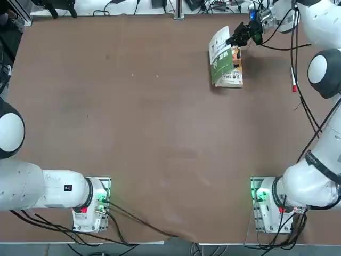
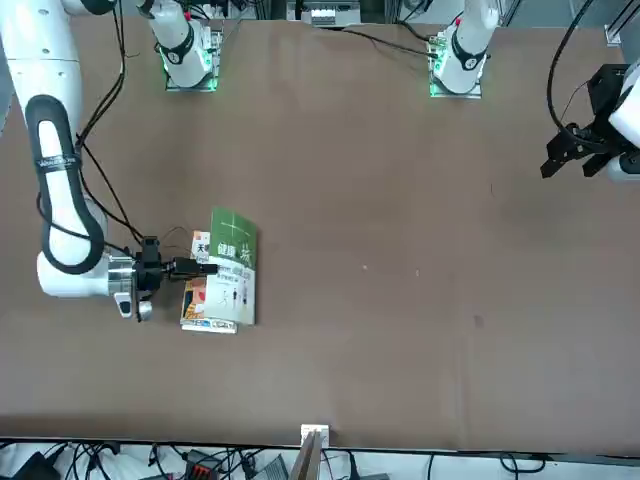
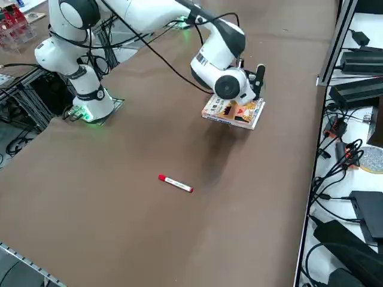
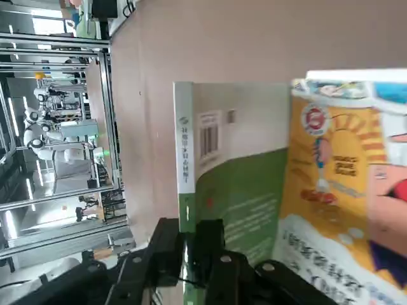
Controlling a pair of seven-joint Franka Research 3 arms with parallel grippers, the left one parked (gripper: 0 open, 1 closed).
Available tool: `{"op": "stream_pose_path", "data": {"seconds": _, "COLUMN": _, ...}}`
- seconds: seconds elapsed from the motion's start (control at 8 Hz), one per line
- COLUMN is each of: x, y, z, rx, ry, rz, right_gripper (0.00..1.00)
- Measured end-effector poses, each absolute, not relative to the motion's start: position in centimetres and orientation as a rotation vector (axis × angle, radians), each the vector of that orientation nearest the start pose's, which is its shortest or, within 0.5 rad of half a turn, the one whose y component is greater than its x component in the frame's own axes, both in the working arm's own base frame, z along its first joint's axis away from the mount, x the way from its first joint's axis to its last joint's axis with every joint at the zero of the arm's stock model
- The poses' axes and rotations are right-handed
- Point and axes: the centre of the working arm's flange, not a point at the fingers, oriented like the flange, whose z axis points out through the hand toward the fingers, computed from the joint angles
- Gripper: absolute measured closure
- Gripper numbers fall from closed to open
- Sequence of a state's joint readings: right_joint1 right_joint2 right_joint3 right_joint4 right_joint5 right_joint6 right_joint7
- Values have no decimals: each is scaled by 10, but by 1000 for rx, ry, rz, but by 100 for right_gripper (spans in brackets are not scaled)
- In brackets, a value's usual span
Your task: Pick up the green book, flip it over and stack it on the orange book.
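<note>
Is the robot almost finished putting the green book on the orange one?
Nearly. The green book is picked up and already over the orange book, white-and-green cover up. The right gripper is shut on the green book's edge, and the book looks tilted, not lying flat. Left to do: lay it flat and let go.

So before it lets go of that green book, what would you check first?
1. Right pincer closed on the green book: ok, it grips the book's edge.
2. Book flipped, white-and-green cover up: ok.
3. Green book over the orange book: ok, though offset; orange cover shows along one side.
4. Green book lying flat: not ok, it looks tilted, its gripped edge raised.
5. Red marker out of the way: ok, far off on the table.
</note>
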State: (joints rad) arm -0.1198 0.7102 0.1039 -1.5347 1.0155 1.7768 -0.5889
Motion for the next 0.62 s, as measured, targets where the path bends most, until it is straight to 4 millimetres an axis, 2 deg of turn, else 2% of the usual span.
{"op": "stream_pose_path", "data": {"seconds": 0.38, "x": 671, "y": 23, "z": 211, "rx": -2049, "ry": -95, "rz": 105, "right_gripper": 89}}
{"op": "stream_pose_path", "data": {"seconds": 0.62, "x": 668, "y": 4, "z": 202, "rx": -2044, "ry": -97, "rz": 78, "right_gripper": 89}}
